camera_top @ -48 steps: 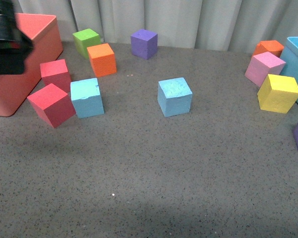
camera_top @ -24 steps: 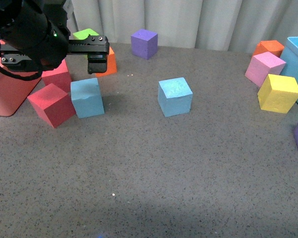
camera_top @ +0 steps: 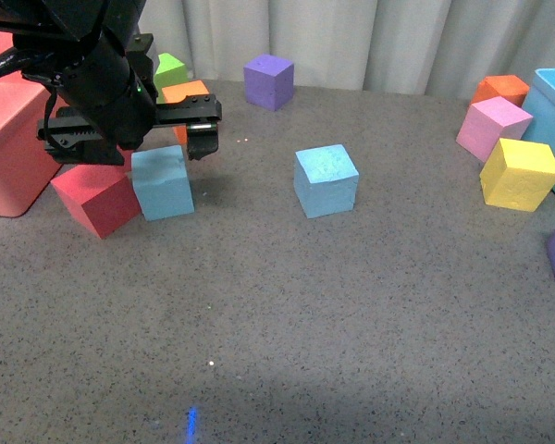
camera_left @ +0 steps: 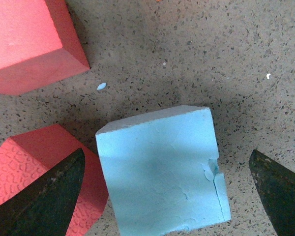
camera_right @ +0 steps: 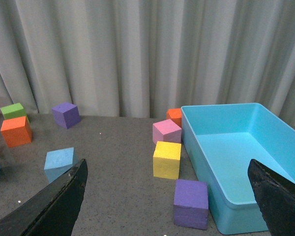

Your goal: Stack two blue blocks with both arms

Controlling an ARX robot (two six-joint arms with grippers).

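Grey speckled tabletop [camera_top: 305, 324], backed by a pale pleated curtain [camera_top: 370, 37]. The left gripper [camera_left: 166, 172] hovers over the first blue block [camera_top: 163, 182], jaws wide apart on either side and not touching it. A red cube [camera_top: 94, 196] touches that block's left side, and an orange cube [camera_top: 187, 92] sits just behind. The second blue block [camera_top: 326, 179] stands alone mid-table. The right gripper [camera_right: 166, 169] hangs high and back, jaws apart and empty. A light blue bin [camera_right: 236, 152] stands at the table's right.
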